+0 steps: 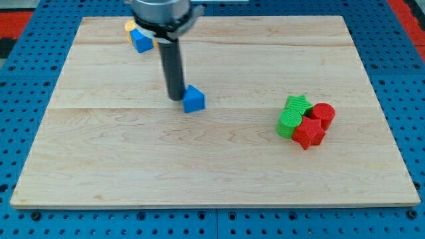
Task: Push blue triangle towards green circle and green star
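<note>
The blue triangle (194, 99) lies on the wooden board left of centre. My tip (176, 97) rests on the board just to the triangle's left, close to it or touching it. The green circle (288, 123) and the green star (297, 104) sit together at the view's right, far from the triangle. The star is just above the circle.
A red circle (323, 114) and a red star (309, 133) press against the green pair on their right side. A blue cube (141, 40) and a yellow block (130, 28) sit near the board's top left, partly behind the arm. The wooden board (133, 166) lies on a blue pegboard.
</note>
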